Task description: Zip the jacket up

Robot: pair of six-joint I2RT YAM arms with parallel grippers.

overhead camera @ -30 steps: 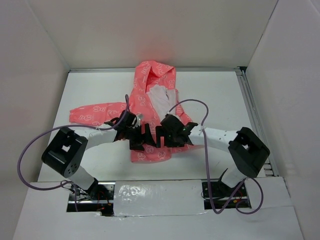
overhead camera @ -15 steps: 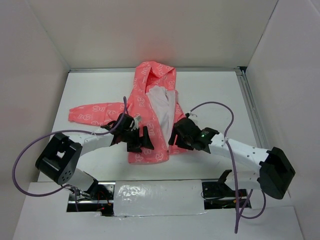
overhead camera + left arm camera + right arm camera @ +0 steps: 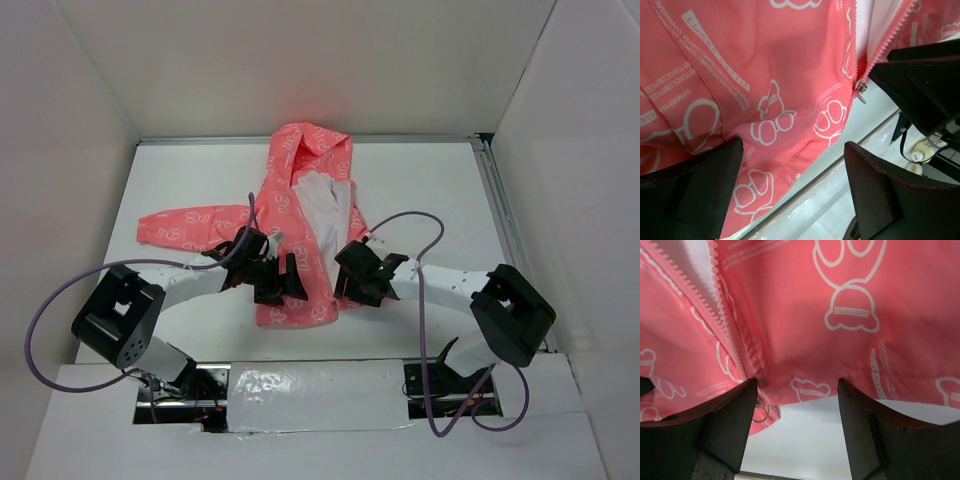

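The coral-pink jacket [image 3: 290, 200] lies flat mid-table, hood at the far end, its front open and showing pale lining [image 3: 322, 200]. My left gripper [image 3: 287, 285] is open over the lower left front panel; in the left wrist view [image 3: 790, 192] the jaws straddle the pink fabric [image 3: 765, 90] at the hem. The zipper slider [image 3: 859, 92] sits low where the teeth meet. My right gripper [image 3: 350, 287] is open at the lower right hem; in the right wrist view [image 3: 795, 415] its jaws straddle the hem edge [image 3: 840, 365]. A metal zipper pull ring [image 3: 760, 413] lies by the left finger [image 3: 725, 425].
White walls enclose the table [image 3: 430, 190] on three sides. A metal rail [image 3: 505, 230] runs along the right edge. A taped strip [image 3: 320, 395] lies at the near edge between the arm bases. Purple cables loop from both arms. The jacket's sleeve [image 3: 185, 225] stretches left.
The right arm swung out to the right and came back in; its gripper stays at the jacket's lower right hem. The left gripper barely moved over the lower panel.
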